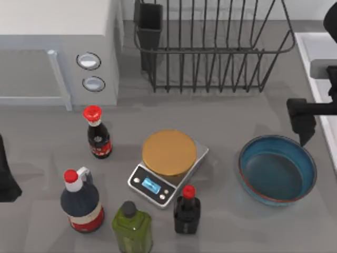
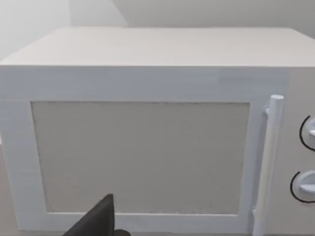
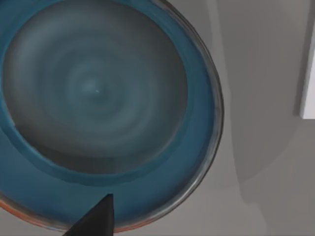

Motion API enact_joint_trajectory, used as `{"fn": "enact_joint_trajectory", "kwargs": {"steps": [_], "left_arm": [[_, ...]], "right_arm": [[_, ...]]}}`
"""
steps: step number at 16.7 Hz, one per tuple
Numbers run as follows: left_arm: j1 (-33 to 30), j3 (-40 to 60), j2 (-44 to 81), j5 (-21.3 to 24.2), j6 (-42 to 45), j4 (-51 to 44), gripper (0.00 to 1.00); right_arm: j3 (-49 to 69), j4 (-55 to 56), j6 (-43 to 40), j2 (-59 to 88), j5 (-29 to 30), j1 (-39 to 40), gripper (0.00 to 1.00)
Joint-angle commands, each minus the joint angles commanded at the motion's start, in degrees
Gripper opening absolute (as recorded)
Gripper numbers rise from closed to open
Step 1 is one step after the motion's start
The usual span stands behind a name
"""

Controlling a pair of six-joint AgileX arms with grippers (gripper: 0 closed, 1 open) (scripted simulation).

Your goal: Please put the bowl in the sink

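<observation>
Over the table's right side hangs the right gripper [image 1: 304, 126], a dark finger [image 1: 304, 128] pointing down at the far right rim of the bowl [image 1: 277, 169], the arm reaching in level from the top view's right edge; whether those fingers stand wide or narrow, cannot tell. From the right wrist view, looks straight down into the bowl [image 3: 98, 103], one dark fingertip [image 3: 96, 219] showing above the blue inner wall near the reddish rim line. Sits upright and empty on the grey table [image 1: 226, 121], that bowl, just left of the sink [image 1: 318, 63], whose pale raised rim runs along the table's right edge. Left of the bowl stands a kitchen scale [image 1: 167, 166] with a golden-tan platter, ringed by four bottles: two red-capped dark ones on the left [image 1: 98, 133] [image 1: 80, 201], a green one [image 1: 132, 227] and a small dark one [image 1: 187, 208] in front. Behind, a black wire dish rack [image 1: 210, 47] and a white microwave [image 1: 58, 50]. At the table's left edge waits the left gripper [image 1: 6, 174], parked low and facing the microwave door [image 2: 140, 157]; finger state cannot tell.
</observation>
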Motion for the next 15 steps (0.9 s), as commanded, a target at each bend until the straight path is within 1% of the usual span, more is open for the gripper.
{"fn": "enact_joint_trajectory", "kwargs": {"steps": [3, 5, 11, 13, 15], "left_arm": [[0.0, 0.0, 0.0, 0.0, 0.0, 0.0, 1.0], [0.0, 0.0, 0.0, 0.0, 0.0, 0.0, 1.0], [0.0, 0.0, 0.0, 0.0, 0.0, 0.0, 1.0], [0.0, 0.0, 0.0, 0.0, 0.0, 0.0, 1.0], [0.0, 0.0, 0.0, 0.0, 0.0, 0.0, 1.0]], "right_arm": [[-0.3, 0.3, -0.1, -0.1, 0.0, -0.3, 1.0], [-2.0, 2.4, -0.1, 0.5, 0.0, -0.2, 1.0], [-12.3, 18.3, 0.2, 5.4, 0.0, 0.1, 1.0], [-14.7, 21.6, 0.3, 6.7, 0.0, 0.2, 1.0], [-15.4, 22.4, 0.3, 7.0, 0.0, 0.2, 1.0]]}}
